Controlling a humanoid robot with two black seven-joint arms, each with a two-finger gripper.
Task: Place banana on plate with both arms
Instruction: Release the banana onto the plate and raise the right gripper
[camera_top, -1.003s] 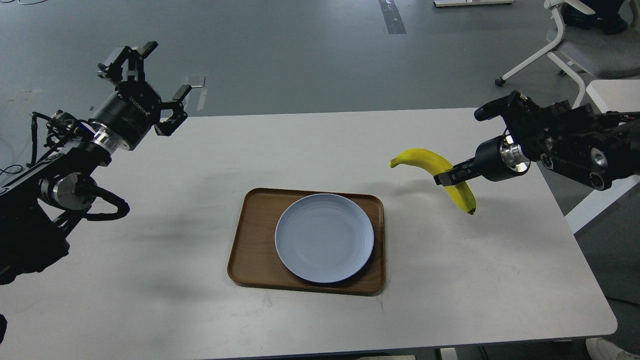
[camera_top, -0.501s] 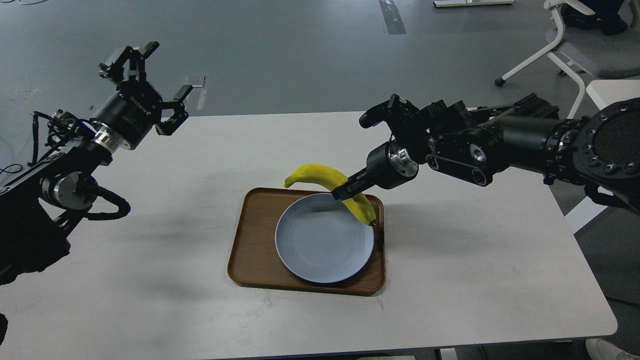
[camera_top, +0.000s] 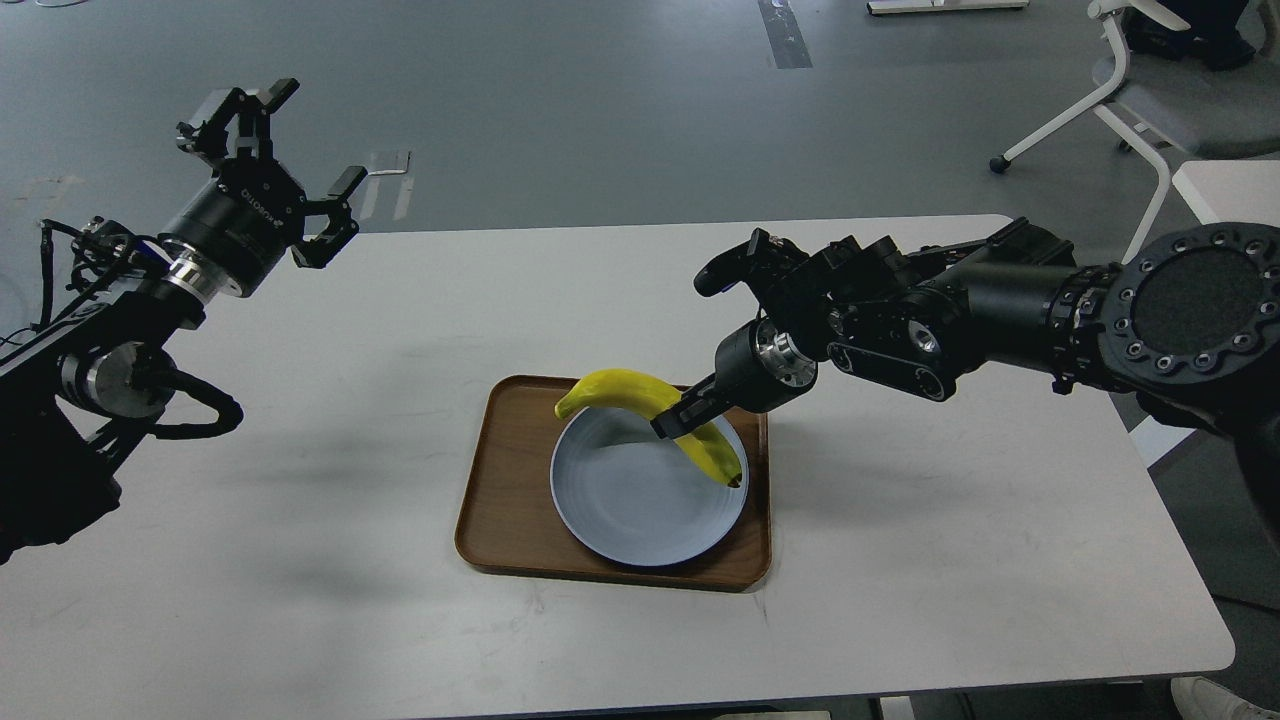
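Now the right gripper (camera_top: 672, 421) clamps the banana (camera_top: 640, 402) over the plate (camera_top: 640, 505); the left gripper (camera_top: 275, 150) hangs spread, well apart.

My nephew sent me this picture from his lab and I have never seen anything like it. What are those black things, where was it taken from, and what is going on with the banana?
The picture is taken from the robot's own head, looking forward and down at a white table. The black things are its two arms. The left gripper, at the far end of the left arm, is raised over the table's far left corner, fingers spread open, holding nothing. The right gripper is closed on the middle of a yellow banana, held over the far part of a pale blue plate. The plate sits on a brown wooden tray. Whether the banana's dark end already touches the plate is hard to tell. An office chair stands behind the table.
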